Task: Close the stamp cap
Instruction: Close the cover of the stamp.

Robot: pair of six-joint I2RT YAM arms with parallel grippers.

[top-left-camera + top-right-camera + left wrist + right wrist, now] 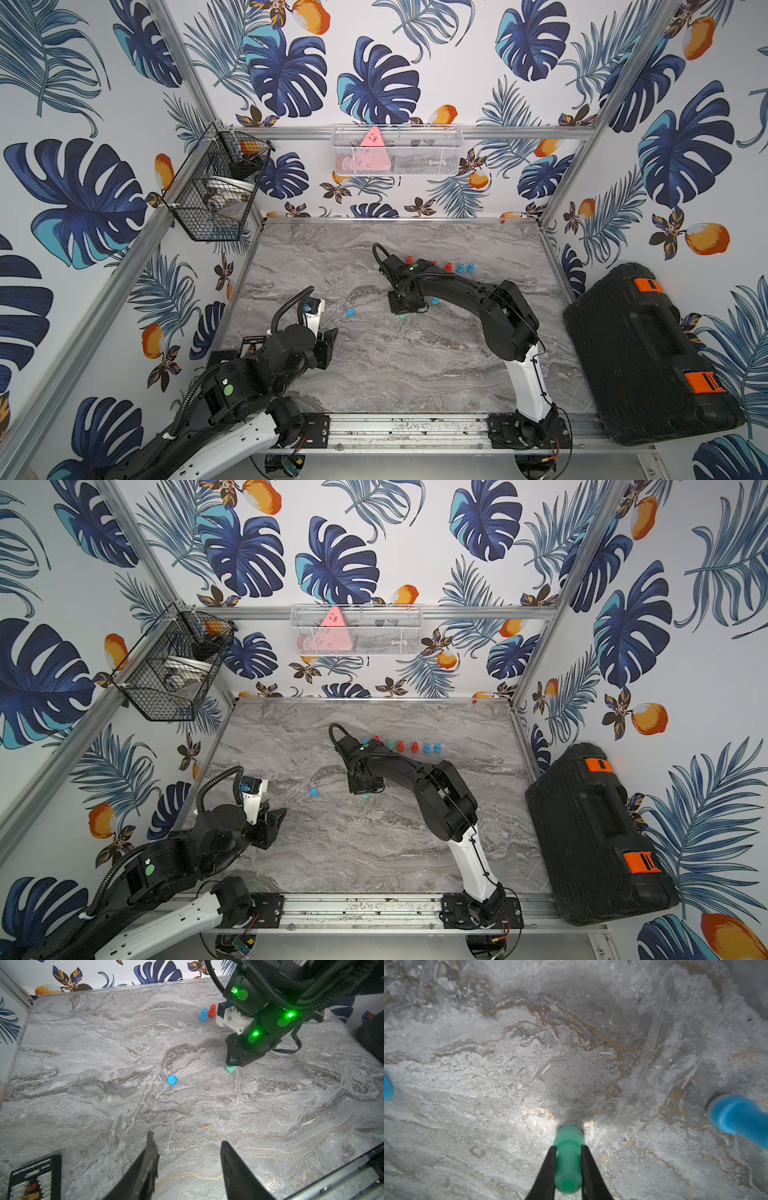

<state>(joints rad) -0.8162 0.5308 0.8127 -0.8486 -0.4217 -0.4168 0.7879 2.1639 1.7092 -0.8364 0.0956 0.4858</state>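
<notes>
Near the centre of the marble surface (415, 365), the right hand (568, 1147) is clenched on the upright green stamp (568, 1165). A loose blue cap (351, 312) lies to its left in both top views. The left hand (187, 1137), lower left there, hangs parted and empty.

So the green stamp (568, 1159) stands upright, wide end down on the tabletop (508, 1064), pinched at its narrow neck by the right gripper (568, 1148). The small round blue cap (172, 1080) lies loose, well apart from it.
</notes>
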